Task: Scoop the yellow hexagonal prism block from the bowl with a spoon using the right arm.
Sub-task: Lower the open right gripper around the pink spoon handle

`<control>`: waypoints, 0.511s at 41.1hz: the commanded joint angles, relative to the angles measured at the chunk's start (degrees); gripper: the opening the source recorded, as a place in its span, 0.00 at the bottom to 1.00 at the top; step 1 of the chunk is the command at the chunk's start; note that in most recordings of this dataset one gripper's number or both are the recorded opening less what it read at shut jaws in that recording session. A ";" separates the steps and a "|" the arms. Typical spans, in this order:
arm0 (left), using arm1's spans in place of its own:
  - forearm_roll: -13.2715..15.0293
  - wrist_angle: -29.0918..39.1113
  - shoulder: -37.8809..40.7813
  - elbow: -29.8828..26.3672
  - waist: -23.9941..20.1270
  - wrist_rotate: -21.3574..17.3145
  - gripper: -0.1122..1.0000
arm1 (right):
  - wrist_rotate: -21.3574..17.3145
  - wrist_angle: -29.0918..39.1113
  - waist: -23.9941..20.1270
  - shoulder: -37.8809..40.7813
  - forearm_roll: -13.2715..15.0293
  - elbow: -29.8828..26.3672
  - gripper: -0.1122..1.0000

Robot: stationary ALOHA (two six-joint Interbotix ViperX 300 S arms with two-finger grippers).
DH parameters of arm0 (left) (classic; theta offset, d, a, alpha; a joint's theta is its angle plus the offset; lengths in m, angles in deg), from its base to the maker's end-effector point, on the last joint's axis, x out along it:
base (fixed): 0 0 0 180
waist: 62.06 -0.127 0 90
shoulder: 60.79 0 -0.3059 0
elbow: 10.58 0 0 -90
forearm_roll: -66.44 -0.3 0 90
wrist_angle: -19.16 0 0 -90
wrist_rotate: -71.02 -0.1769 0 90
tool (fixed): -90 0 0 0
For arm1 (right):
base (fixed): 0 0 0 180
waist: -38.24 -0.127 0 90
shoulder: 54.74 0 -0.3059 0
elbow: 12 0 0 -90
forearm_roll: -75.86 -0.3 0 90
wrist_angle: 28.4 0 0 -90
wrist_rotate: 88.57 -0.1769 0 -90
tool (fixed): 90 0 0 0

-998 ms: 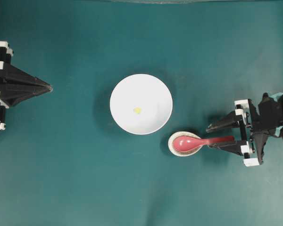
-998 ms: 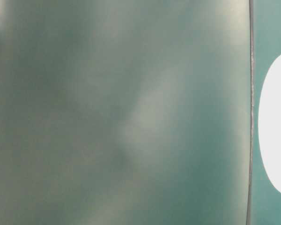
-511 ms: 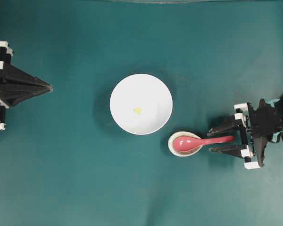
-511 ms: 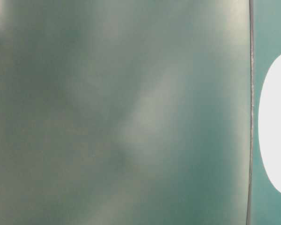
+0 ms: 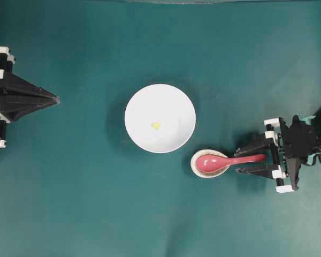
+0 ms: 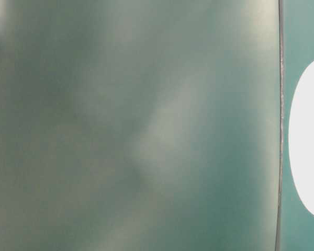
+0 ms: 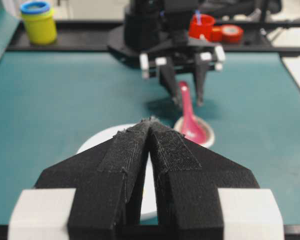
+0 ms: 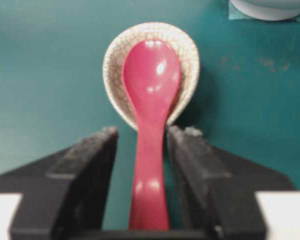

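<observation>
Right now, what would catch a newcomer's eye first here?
The glossy pink-red spoon, its scoop lying in a crackled off-white spoon rest, its handle between the right hand's open fingers. Left of it sits the white bowl holding a tiny yellow block.

Bystanders on and beyond the teal table

A crackle-glazed off-white spoon rest [image 8: 151,70] sits on the table [image 5: 96,203] right of centre. Past the table's far edge, in the left wrist view, stand a yellow tub with a blue lid [image 7: 38,21], a red cup [image 7: 205,26] and a red tape roll [image 7: 232,33].
</observation>
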 commanded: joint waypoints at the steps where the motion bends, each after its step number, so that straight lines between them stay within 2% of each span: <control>1: -0.18 -0.62 0.44 -1.58 0.00 -0.09 0.14 | 0.18 -0.26 -0.26 -0.35 -0.26 -0.26 0.53; 8: -0.18 -0.62 0.44 -1.67 0.09 0.00 0.14 | 0.18 0.44 -0.18 -0.35 -0.62 -0.44 0.49; 15: -0.18 -0.62 0.44 -1.58 0.00 0.00 0.14 | 0.18 1.05 -0.09 -0.35 -2.37 -0.79 0.47; 21: -0.18 -0.62 0.44 -1.58 0.00 0.00 0.14 | 0.18 1.05 -0.09 -0.44 -2.46 -0.88 0.33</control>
